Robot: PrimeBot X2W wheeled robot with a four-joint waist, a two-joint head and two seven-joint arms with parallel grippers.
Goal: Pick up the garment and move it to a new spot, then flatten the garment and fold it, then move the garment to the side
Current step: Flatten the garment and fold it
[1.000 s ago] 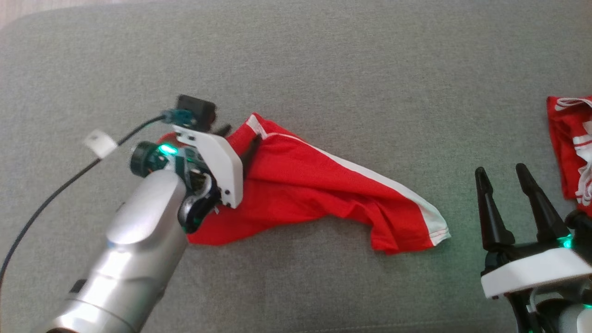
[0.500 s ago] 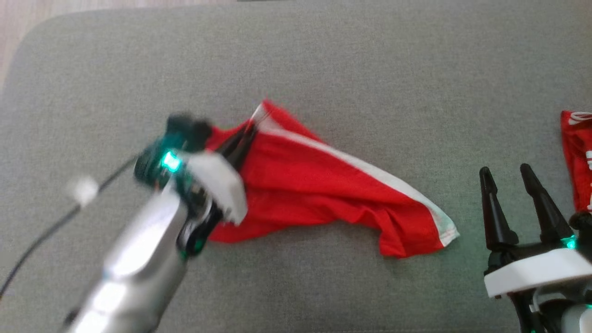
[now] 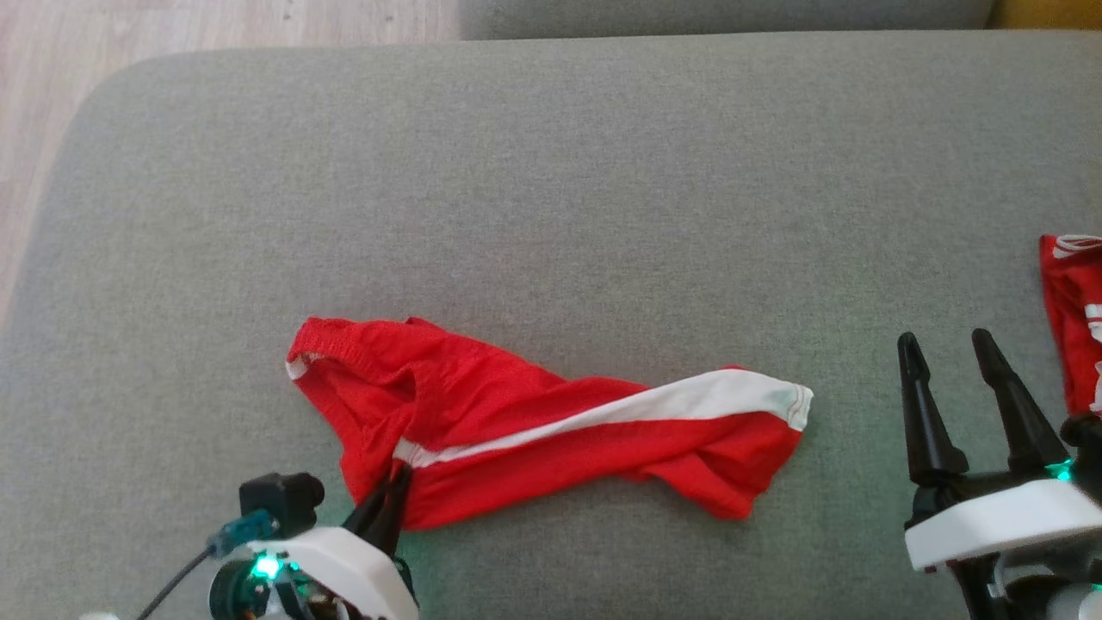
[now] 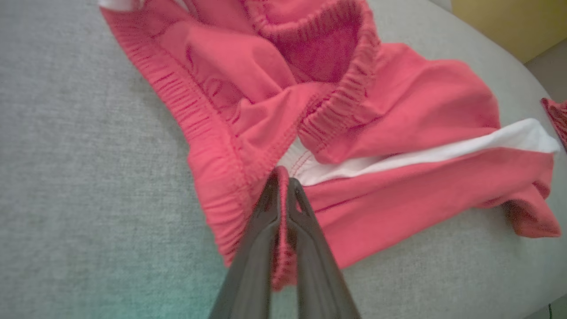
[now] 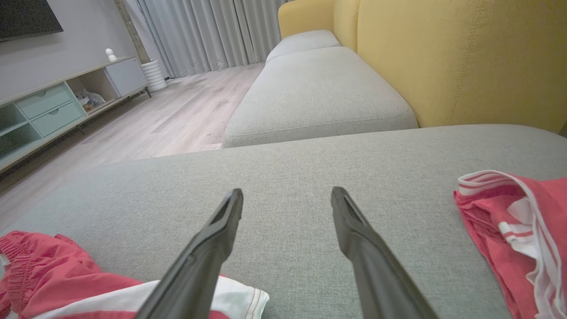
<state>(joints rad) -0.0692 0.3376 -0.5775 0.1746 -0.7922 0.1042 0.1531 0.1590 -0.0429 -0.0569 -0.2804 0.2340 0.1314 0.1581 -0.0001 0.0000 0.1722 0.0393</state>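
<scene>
Red shorts [image 3: 516, 405] — crumpled, waistband clamped by left gripper [image 3: 399, 472]; flattening and folding judged outstanding. Right gripper [image 3: 944, 338] spread, empty.

The right pincer [image 5: 287, 192] hangs low over a grey cushion [image 5: 288, 159], its two dark fingers spread wide apart. Red shorts [image 5: 53, 274] with a white stripe lie just beside its left finger. Well off to its right lies a second red garment [image 5: 509, 221]. Ahead rise a yellow backrest [image 5: 465, 62] and curtains [image 5: 199, 31].
</scene>
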